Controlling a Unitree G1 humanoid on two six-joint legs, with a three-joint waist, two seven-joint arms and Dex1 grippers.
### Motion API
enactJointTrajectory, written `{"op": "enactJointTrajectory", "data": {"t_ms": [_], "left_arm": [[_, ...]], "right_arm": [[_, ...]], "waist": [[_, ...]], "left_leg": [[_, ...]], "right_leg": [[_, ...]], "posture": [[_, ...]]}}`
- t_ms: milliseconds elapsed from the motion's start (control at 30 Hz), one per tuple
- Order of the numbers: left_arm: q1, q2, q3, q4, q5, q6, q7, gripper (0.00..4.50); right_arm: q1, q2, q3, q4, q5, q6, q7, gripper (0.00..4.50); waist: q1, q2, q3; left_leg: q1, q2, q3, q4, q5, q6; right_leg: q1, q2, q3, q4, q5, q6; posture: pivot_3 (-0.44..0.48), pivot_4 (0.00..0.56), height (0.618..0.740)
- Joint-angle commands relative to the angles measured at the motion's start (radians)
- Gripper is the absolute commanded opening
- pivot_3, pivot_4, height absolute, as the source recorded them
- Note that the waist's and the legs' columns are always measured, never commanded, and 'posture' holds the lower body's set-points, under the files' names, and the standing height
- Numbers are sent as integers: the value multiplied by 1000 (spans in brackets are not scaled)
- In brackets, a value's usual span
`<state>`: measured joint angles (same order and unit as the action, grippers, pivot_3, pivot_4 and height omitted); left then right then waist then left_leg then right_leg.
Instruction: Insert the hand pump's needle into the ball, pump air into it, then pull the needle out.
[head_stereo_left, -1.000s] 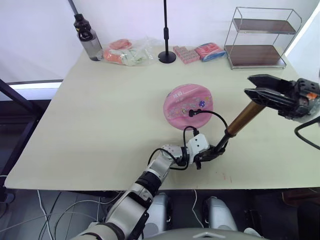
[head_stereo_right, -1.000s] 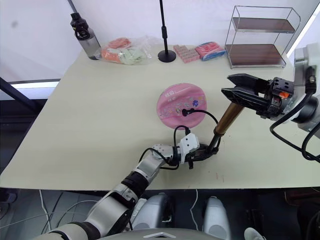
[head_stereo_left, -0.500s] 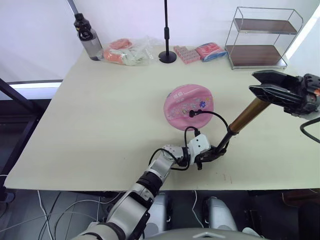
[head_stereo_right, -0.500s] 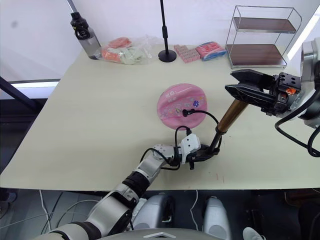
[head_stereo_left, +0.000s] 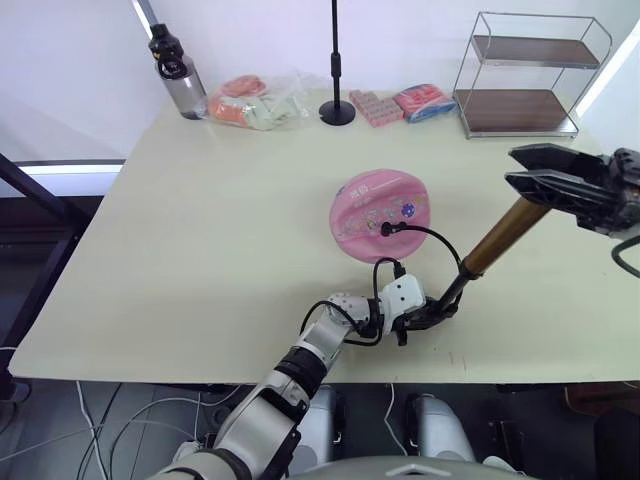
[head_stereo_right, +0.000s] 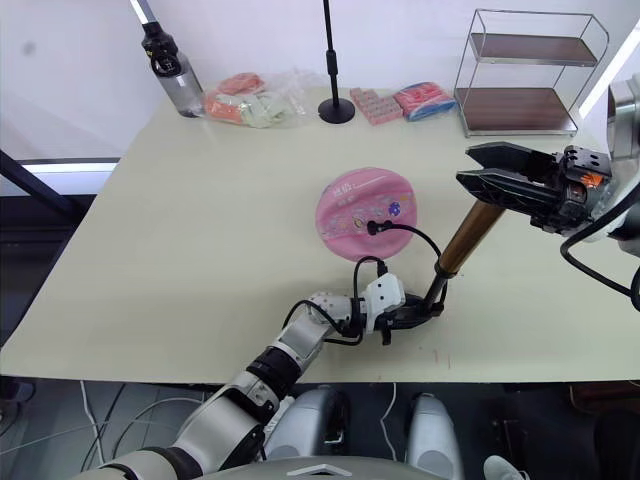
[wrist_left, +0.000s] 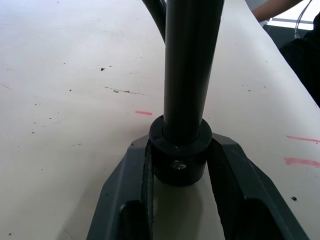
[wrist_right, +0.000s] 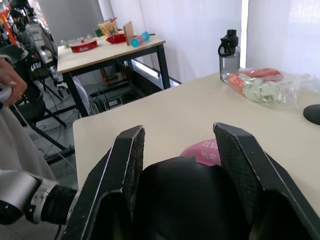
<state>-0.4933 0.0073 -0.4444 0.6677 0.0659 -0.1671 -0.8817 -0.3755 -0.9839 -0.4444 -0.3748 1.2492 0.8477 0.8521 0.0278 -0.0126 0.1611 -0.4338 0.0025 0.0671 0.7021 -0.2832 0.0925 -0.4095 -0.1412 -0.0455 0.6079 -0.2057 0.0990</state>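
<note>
On the cream counter (head_stereo_left: 200, 230), the pink ball (head_stereo_left: 381, 212) lies flat near the middle, a water bottle (head_stereo_left: 174, 77) well behind it to the left. Just in front of the ball, the left gripper (head_stereo_left: 428, 315) has its jaws clamped on the black lower end cap of the hand pump (head_stereo_left: 497, 240), pinning it to the counter. The thin black hose loops from there up to the needle (head_stereo_left: 386, 229), whose fitting sits on the ball's near face. The bronze barrel slants up to the right of the ball, where the right gripper (head_stereo_right: 478, 176) holds the black handle between its jaws. A wire shelf (head_stereo_left: 527, 72) stands behind the ball, to the right.
</note>
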Motion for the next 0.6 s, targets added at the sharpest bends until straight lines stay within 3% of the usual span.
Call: {"op": "enactJointTrajectory", "data": {"t_ms": [33,300,600], "left_arm": [[30,1,-42,65,43,27,-13,1072],[15,0,-41,84,51,42,-34,1072],[14,-10,-40,95,55,33,-35,1072]], "right_arm": [[67,1,7,-36,-60,-19,35,1797],[201,56,141,1,-261,-132,105,1797],[217,103,304,65,-426,-186,115,1797]], "waist": [[1,0,-1],[3,-1,-12],[11,0,-17]], "left_leg": [[1,0,0,0,0,0],[3,0,-5,0,-2,4],[3,0,-9,1,-2,3]], "right_leg": [[0,0,0,0,0,0],[5,1,-5,0,-1,-1],[7,2,-10,0,-2,-3]], "posture": [[0,150,740],[0,150,740],[0,150,740]]}}
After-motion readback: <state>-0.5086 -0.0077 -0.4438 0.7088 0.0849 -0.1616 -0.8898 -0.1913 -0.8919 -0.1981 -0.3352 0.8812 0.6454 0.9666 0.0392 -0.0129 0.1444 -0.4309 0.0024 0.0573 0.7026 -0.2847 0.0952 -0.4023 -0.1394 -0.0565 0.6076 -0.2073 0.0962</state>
